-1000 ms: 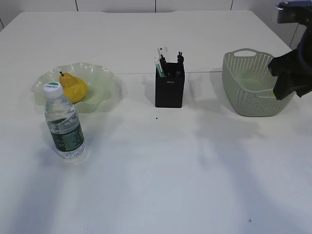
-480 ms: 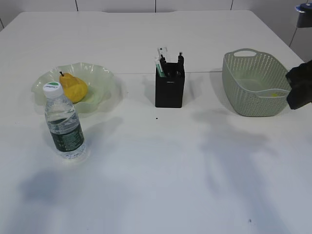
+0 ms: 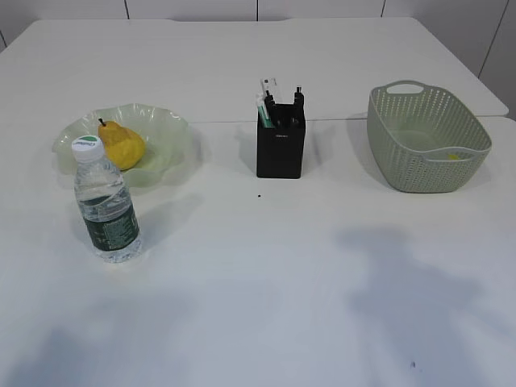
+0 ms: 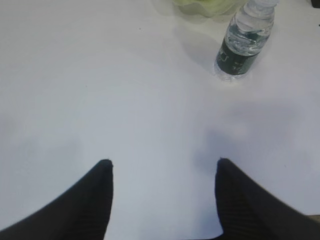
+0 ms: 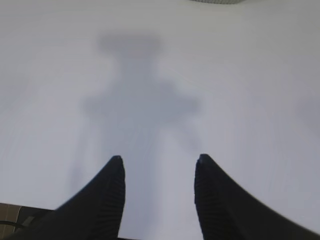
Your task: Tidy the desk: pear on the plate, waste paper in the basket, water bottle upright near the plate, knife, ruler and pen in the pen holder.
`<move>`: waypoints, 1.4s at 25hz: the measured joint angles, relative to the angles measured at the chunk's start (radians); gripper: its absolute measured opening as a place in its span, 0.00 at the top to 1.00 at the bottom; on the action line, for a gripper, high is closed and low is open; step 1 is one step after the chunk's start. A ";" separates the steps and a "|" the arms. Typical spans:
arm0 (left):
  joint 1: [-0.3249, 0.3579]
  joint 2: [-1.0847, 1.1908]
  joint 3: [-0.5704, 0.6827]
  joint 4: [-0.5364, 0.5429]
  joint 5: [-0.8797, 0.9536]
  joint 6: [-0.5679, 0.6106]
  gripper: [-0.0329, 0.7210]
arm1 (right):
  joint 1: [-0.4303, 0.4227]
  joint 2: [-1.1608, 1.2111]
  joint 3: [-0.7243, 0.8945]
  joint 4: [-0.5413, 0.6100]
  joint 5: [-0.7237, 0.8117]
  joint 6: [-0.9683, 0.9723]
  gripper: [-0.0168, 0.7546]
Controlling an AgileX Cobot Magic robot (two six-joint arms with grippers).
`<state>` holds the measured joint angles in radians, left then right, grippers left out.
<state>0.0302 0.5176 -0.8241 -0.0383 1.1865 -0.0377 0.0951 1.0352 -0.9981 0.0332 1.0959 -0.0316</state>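
Pear [image 3: 122, 146] lay on the plate [image 3: 165, 129], water bottle [image 3: 105, 203] upright just in front of it, pen holder [image 3: 280, 147] mid-surface, basket [image 3: 423, 137] to the right. I held my left claw [image 4: 161, 165] and right claw [image 5: 158, 160] open, empty, over bare surface [image 3: 266, 282].

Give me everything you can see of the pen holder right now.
The pen holder is a matte black, square-sided cup that looks like plastic. It stands upright on the white desk, between the plate and the basket, touching neither. White, green and black ends of several items stick out of its top. No fingers are near it.
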 joint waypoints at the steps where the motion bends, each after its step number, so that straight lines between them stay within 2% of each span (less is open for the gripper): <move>1: 0.000 -0.017 0.000 0.000 0.005 -0.004 0.35 | 0.000 -0.041 0.008 0.000 0.014 0.002 0.53; 10: -0.015 -0.146 0.001 -0.008 0.072 -0.031 0.35 | 0.000 -0.360 0.014 -0.053 0.156 0.008 0.53; 19: -0.020 -0.320 0.005 -0.008 0.081 -0.040 0.35 | 0.000 -0.625 0.014 -0.064 0.172 0.048 0.53; 27: -0.020 -0.475 0.005 0.046 0.087 -0.040 0.35 | 0.000 -0.782 0.016 -0.061 0.177 0.049 0.53; 35: -0.024 -0.501 0.005 0.038 0.089 -0.040 0.35 | 0.000 -0.878 0.130 0.004 0.179 0.049 0.53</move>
<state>0.0063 0.0161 -0.8195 0.0000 1.2751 -0.0779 0.0951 0.1573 -0.8679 0.0376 1.2750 0.0179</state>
